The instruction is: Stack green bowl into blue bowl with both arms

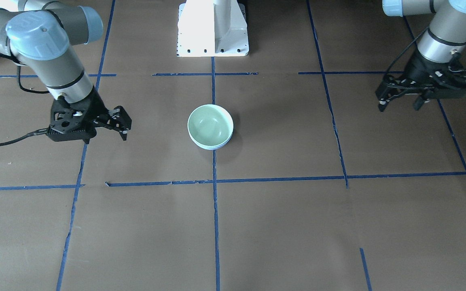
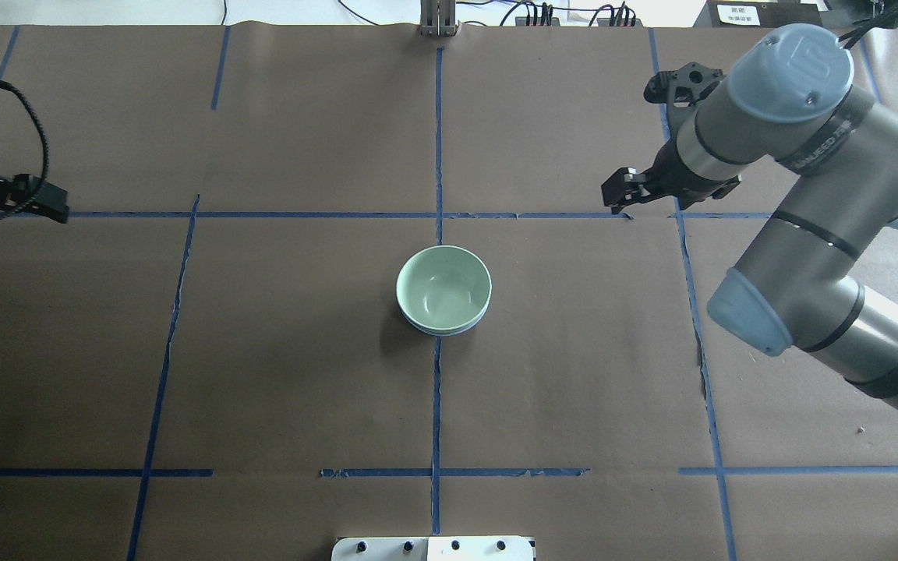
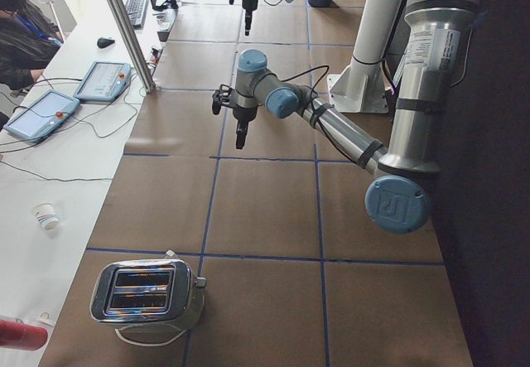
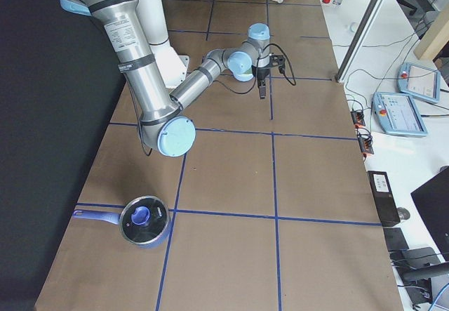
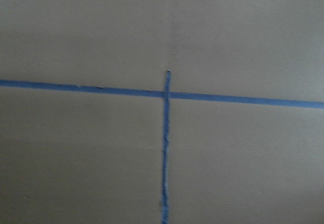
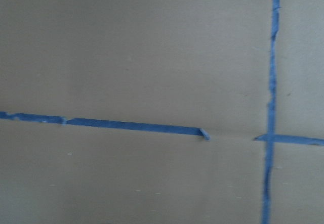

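Observation:
The green bowl sits nested inside the blue bowl at the table's centre. Only a thin blue rim shows under it. The overhead view shows the same stack, green bowl inside blue bowl. My left gripper hovers open and empty far off to the side of the bowls. My right gripper is open and empty on the opposite side, also well apart from them; it also shows in the overhead view. Both wrist views show only brown table paper and blue tape.
The white pedestal base stands behind the bowls. Blue tape lines grid the brown table. A toaster stands at the table's left end. A pot with a blue-knobbed lid stands at the right end.

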